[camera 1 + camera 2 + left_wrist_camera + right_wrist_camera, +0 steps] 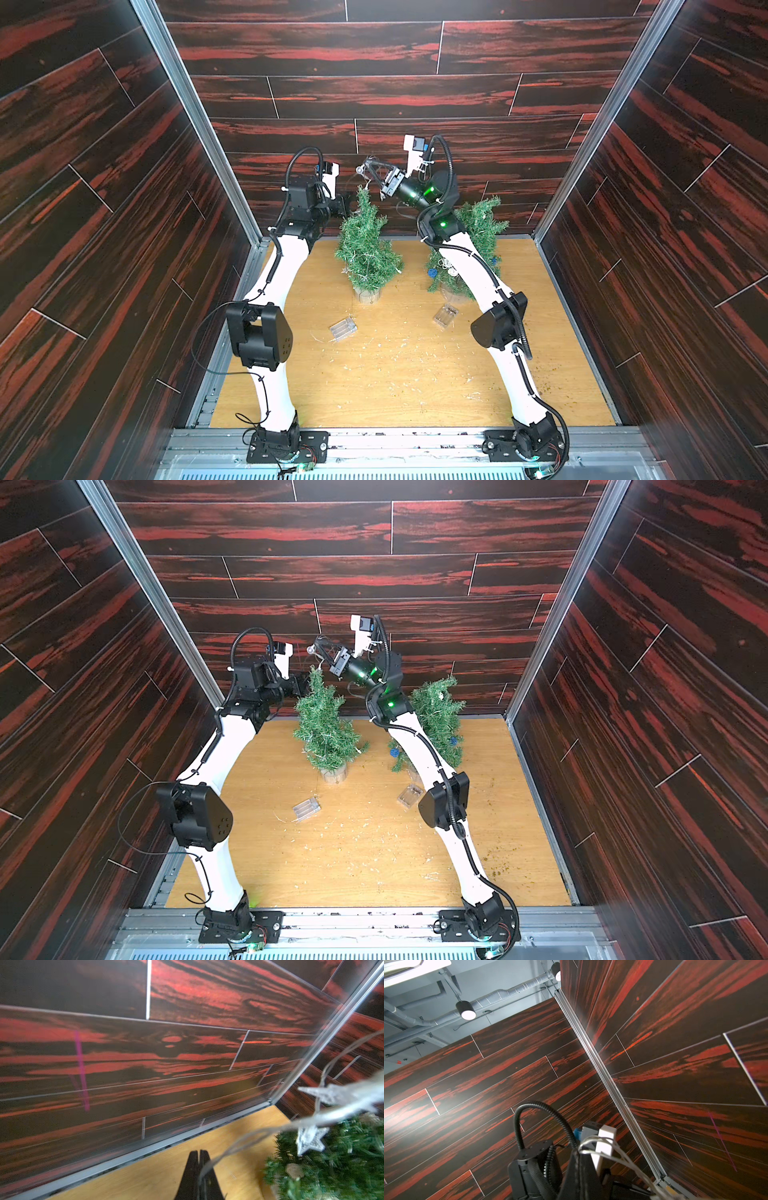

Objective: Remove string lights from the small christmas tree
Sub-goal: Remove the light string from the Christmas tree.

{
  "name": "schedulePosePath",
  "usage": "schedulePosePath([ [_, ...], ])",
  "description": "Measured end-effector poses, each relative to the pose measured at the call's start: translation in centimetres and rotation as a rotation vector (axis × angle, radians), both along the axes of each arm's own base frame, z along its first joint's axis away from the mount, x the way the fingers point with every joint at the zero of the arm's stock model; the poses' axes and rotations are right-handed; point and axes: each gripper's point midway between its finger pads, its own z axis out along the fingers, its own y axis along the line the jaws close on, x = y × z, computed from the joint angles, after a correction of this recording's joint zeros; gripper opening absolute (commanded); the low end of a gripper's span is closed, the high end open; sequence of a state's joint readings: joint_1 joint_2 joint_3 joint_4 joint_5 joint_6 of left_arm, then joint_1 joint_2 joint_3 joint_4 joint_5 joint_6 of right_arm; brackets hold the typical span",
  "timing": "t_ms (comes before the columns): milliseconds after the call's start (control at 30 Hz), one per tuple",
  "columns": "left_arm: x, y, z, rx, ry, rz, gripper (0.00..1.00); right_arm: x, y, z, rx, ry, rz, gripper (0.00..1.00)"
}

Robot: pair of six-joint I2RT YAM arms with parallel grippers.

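A small Christmas tree (368, 249) stands on the counter (395, 382), star string lights (309, 1140) draped over it. At the treetop's 12 o'clock the right gripper (365, 165) has its fingers pinched on a loop of the strand. At 9 o'clock the left gripper (198, 1152) has its fingers closed on it. The battery box (343, 328) lies at the tree's 7 o'clock.
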State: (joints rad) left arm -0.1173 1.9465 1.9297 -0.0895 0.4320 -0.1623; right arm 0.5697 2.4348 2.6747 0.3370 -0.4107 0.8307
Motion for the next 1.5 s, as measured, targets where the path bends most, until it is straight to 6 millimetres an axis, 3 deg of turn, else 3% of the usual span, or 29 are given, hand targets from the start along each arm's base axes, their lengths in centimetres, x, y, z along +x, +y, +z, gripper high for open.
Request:
schedulePosePath([
  [167, -1.5, 1.1, 0.9, 0.039, -0.018, 0.053, 0.0, 0.4, 0.1, -0.8, -0.024, -0.002, -0.012, 0.0],
  [333, -3.8, 2.1, 4.0, 0.056, -0.081, 0.095, 0.0, 0.4, -0.4, -0.5, -0.047, -0.015, -0.029, 0.0],
  [500, -6.2, 2.8, 8.5, 0.051, -0.18, 0.121, 0.0, 0.1, -2.0, 1.4, -0.041, -0.054, -0.057, 0.0],
  [667, -7.7, 2.9, 10.9, 0.041, -0.231, 0.12, 0.0, -0.9, -3.5, 3.9, -0.01, -0.113, -0.074, 0.0],
  [933, -9.2, 3.1, 11.4, 0.042, -0.23, 0.12, 0.0, -1.8, -3.4, 4.5, 0.003, -0.125, -0.029, 0.0],
  [1167, -15.3, 3.1, 11.2, 0.019, -0.234, 0.127, 0.0, -3.1, -2.5, 3.4, -0.072, -0.088, 0.057, 0.0],
  [1333, -19.0, 0.8, 11.3, -0.004, -0.245, 0.071, 0.0, -4.9, -3.1, 3.1, -0.187, -0.062, 0.056, 0.0],
  [1500, -20.9, -1.8, 10.8, -0.027, -0.23, -0.003, 0.0, -8.1, -5.2, 3.5, -0.276, -0.076, 0.014, 0.0],
])
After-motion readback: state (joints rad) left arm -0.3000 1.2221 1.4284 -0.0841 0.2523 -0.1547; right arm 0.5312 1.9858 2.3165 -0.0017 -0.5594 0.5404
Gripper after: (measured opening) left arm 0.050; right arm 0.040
